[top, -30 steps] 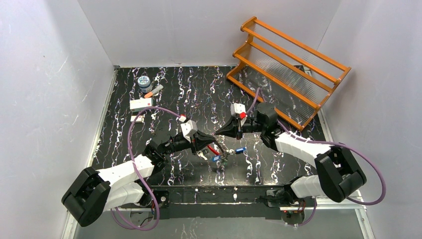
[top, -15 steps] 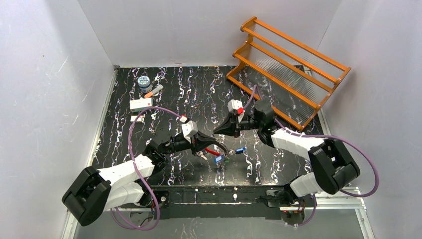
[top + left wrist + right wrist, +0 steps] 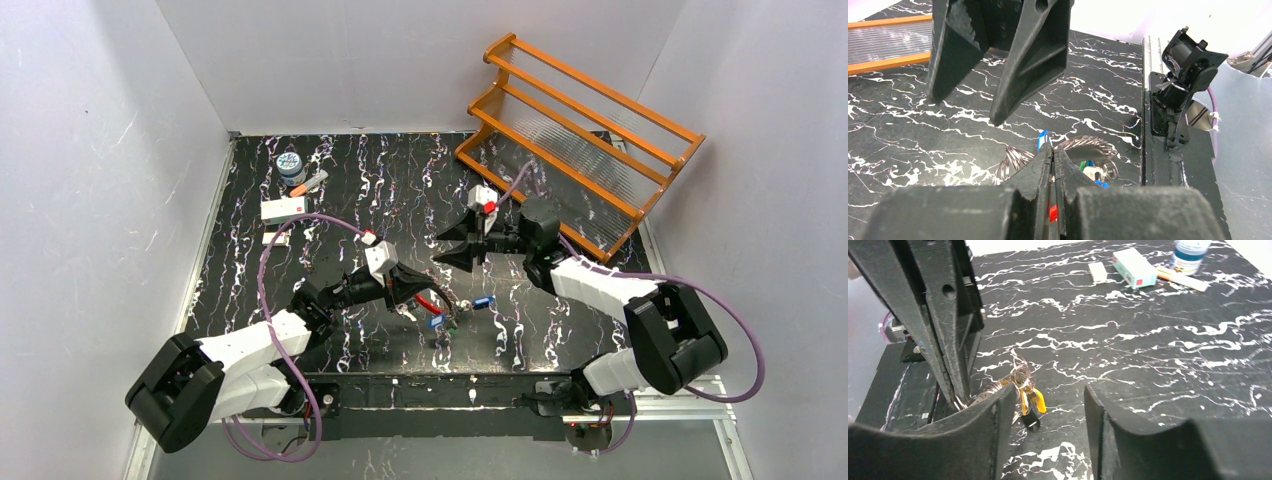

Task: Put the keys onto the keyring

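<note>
Silvery keyring (image 3: 1089,143) pinched in closed left hand (image 3: 1052,153); right hand (image 3: 446,252) open nearby.

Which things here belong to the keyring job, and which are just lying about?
Job in hand:
keyring with coloured tags, pinched in the shut left pincer
loose blue-tagged key beside it
right pincer, open, nearby

Lying about:
orange rack
jar
marker
white box
small white block

Nothing legible: the box (image 3: 1134,267) and jar (image 3: 1189,250), well ahead of the right gripper (image 3: 1048,395), bear labels too small to read.
</note>
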